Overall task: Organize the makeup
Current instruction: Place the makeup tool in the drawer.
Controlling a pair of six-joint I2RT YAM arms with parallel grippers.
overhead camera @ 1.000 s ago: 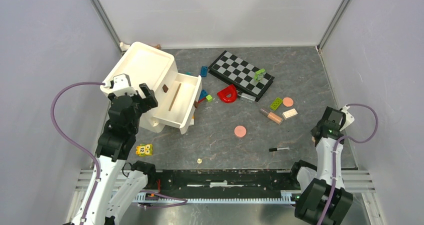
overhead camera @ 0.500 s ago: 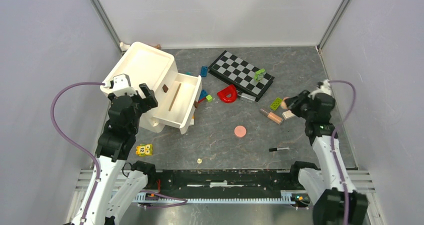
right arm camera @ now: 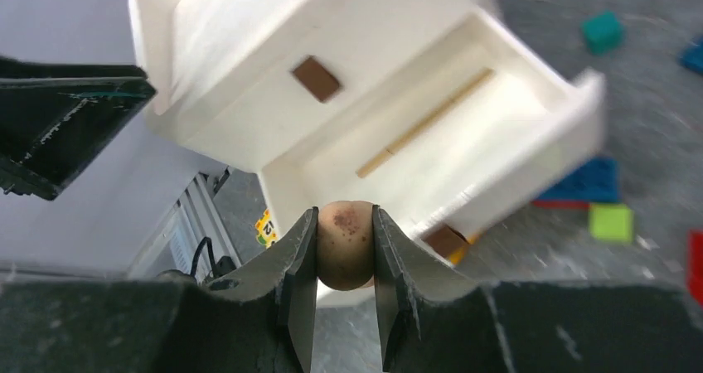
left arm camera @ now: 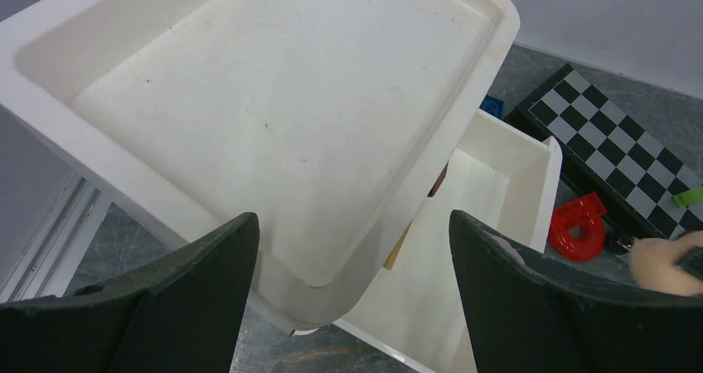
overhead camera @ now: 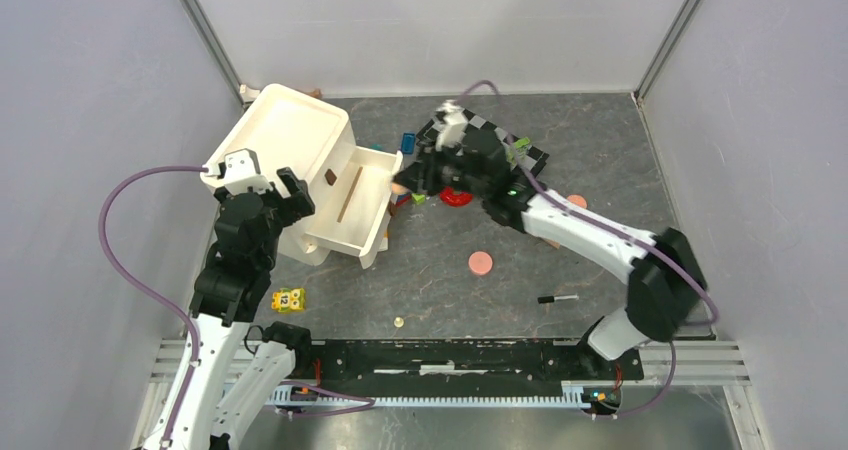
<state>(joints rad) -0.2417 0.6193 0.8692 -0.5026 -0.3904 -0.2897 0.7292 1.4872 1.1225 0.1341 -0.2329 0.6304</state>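
The right arm reaches across to the far left, its right gripper (overhead camera: 404, 183) just beside the open drawer (overhead camera: 352, 210) of the white organizer (overhead camera: 290, 135), with a peach-pink disc (overhead camera: 398, 187) between its fingertips. The left gripper (overhead camera: 283, 192) overlaps the organizer's near-left corner. Another pink disc (overhead camera: 481, 263) and a black pencil (overhead camera: 557, 298) lie nearer, to the right.

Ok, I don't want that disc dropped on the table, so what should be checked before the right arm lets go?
1. The pink disc pinched in the right gripper: ok.
2. The drawer open: ok.
3. Disc above the drawer: not ok, seems outside its front wall.
4. Bare drawer floor to land on: ok.
5. The left gripper out of the way: ok, open, around the organizer's corner.
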